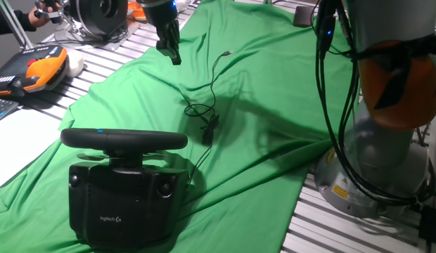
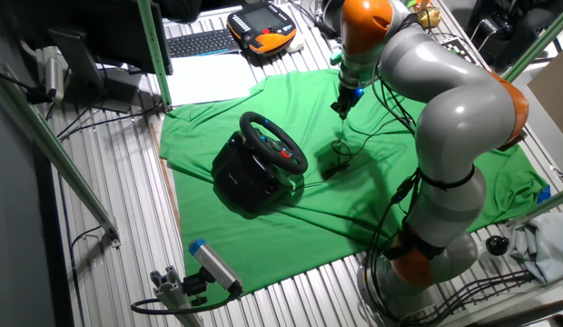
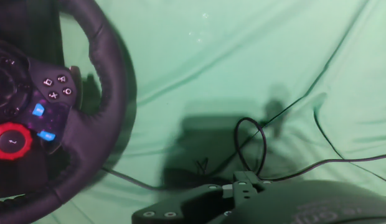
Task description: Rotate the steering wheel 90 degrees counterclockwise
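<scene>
The steering wheel [image 1: 123, 139] is a black rim with a small blue mark on top, mounted on a boxy black base [image 1: 123, 204] with a white logo. It stands at the near end of the green cloth [image 1: 274, 84]. It also shows in the other fixed view [image 2: 272, 143] and at the left of the hand view [image 3: 109, 81], where its red dial and buttons are visible. My gripper [image 1: 172, 55] hangs above the cloth well beyond the wheel, touching nothing. Its fingers look pressed together and empty. It also shows in the other fixed view [image 2: 339, 109].
A black cable [image 1: 211, 105] with a small plug loops on the cloth between gripper and wheel. An orange teach pendant [image 1: 42, 70] and a round black-and-silver device [image 1: 98, 14] sit off the cloth. The arm's base [image 1: 387, 161] stands beside the cloth. A keyboard [image 2: 200, 41] lies nearby.
</scene>
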Available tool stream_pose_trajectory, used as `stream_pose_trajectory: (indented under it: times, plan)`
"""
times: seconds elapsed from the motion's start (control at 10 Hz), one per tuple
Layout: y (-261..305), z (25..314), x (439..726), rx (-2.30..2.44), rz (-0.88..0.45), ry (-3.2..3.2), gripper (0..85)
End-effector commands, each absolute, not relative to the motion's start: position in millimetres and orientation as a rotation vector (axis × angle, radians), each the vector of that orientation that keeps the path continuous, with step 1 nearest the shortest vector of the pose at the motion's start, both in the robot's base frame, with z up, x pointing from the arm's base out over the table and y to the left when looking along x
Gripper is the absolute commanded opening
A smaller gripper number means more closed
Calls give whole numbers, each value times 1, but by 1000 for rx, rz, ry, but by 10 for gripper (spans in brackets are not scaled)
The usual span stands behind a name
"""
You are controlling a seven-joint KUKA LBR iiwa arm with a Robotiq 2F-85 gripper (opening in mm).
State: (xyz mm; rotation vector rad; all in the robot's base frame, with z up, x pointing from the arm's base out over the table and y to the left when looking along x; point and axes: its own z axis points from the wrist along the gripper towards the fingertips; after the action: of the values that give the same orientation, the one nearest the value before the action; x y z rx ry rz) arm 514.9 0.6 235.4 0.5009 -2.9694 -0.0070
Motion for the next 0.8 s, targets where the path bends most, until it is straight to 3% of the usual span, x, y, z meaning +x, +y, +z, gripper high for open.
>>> stream_pose_trajectory:
  times: [0.0,0.5,0.7]
  plan:
    - [1,236,515,507,1,-2981,0]
    - [1,236,515,470,61,-3010,0]
    - [1,236,515,430,26,-3044,0]
